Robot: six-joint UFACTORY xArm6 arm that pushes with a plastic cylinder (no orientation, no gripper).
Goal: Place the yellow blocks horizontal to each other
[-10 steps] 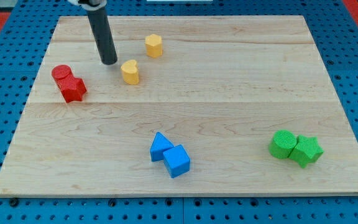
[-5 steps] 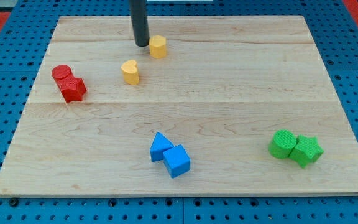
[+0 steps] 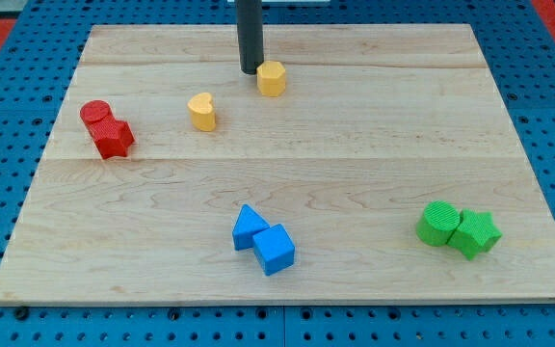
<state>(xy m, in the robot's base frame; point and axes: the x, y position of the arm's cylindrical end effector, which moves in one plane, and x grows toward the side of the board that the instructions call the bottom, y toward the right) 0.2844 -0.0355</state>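
A yellow hexagonal block (image 3: 272,78) sits near the view's top, a little left of centre on the wooden board (image 3: 355,145). A yellow heart-shaped block (image 3: 201,111) lies lower and to its left. My tip (image 3: 251,70) is at the end of the dark rod, touching or just beside the upper left side of the hexagonal block. It is well up and to the right of the heart block.
A red cylinder (image 3: 94,113) and a red star block (image 3: 114,137) touch at the view's left. A blue triangle (image 3: 249,225) and a blue cube (image 3: 275,249) touch at the bottom centre. A green cylinder (image 3: 438,223) and a green star (image 3: 475,233) touch at the lower right.
My tip has moved from beside the heart block up and to the right. It reached the hexagonal block and pushed it rightward and slightly down. The heart block has not moved.
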